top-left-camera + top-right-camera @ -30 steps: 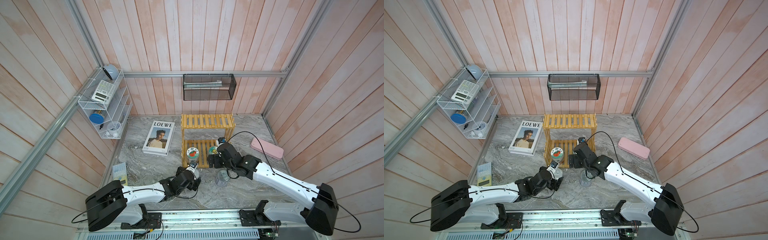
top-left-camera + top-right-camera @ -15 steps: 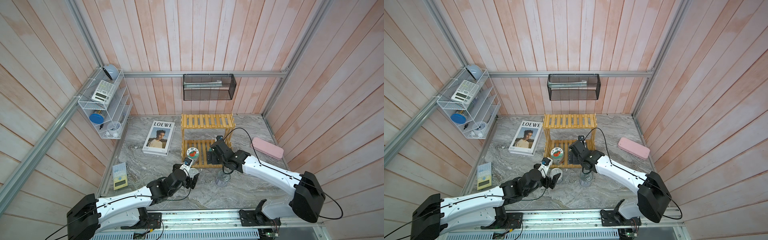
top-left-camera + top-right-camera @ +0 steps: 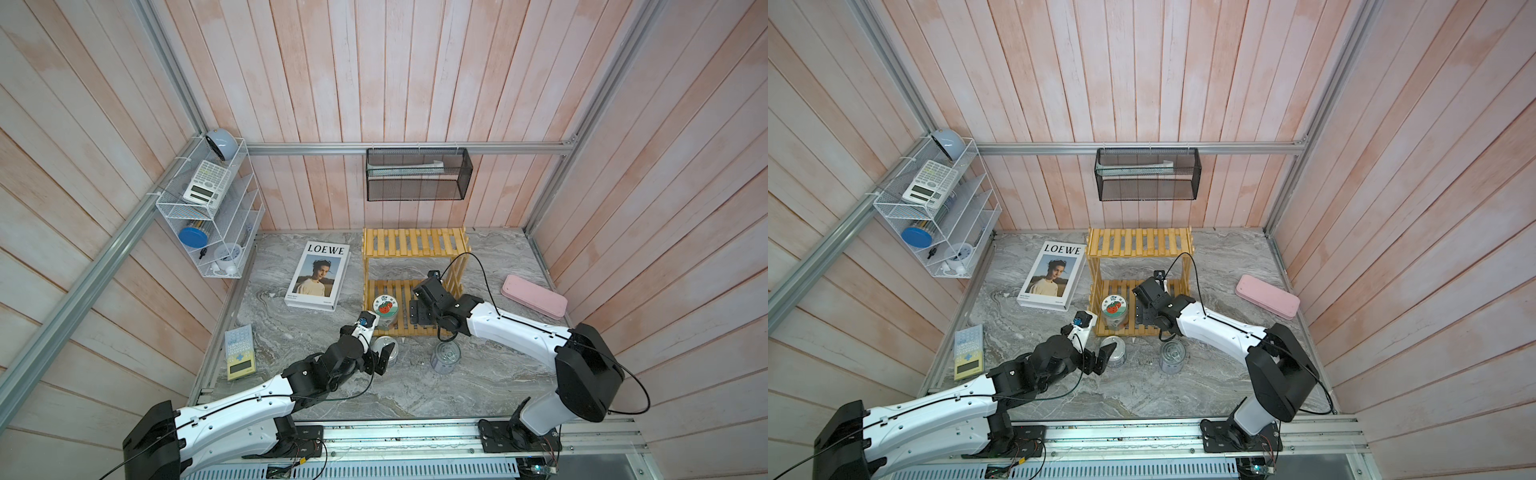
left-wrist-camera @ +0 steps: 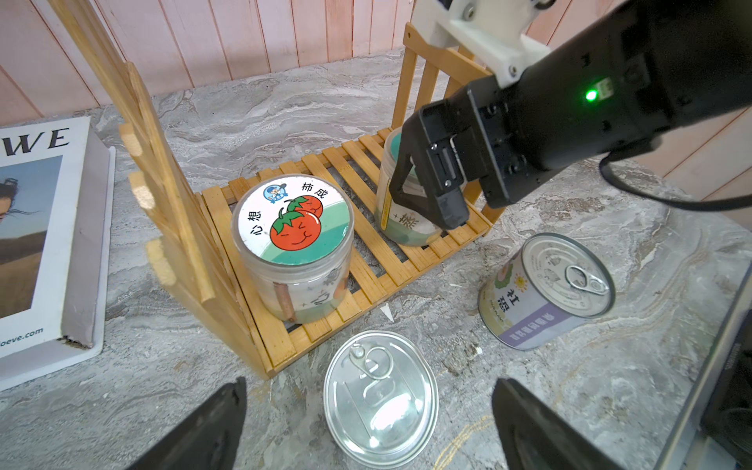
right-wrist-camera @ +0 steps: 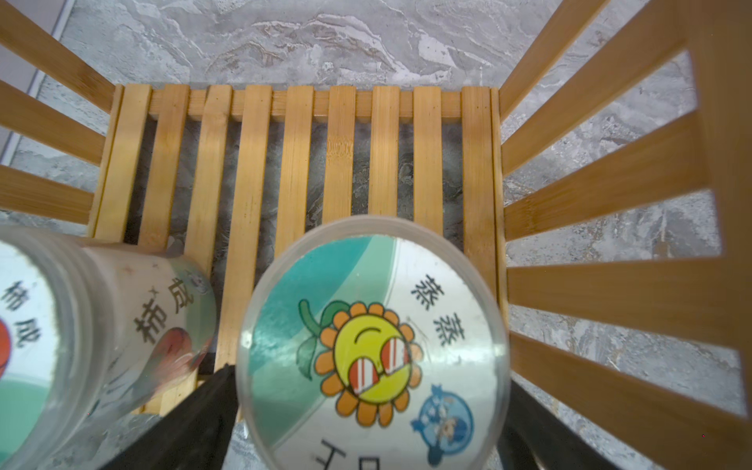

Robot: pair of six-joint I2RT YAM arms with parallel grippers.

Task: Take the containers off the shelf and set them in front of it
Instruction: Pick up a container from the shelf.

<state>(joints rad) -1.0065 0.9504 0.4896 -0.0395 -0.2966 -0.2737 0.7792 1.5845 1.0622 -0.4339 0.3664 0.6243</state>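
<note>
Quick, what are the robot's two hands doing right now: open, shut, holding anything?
Left hand: open, holding nothing, next to the silver pull-tab tin can.
Right hand: open, straddling the clear sunflower-lidded jar on the yellow slatted wooden shelf.

Two-tier shelf of yellow wooden slats, upright at the back of the tabletop. Two clear jars stand upright and apart on its lower tier. The tomato jar, its lid sticker showing two red tomatoes, sits at the front left corner. The sunflower jar, with a smiling flower on its lid, sits toward the right side. Two pull-tab cans stand upright on the tabletop just in front of the shelf: the silver can near the tomato jar's corner, and the purple can off the right end.
</note>
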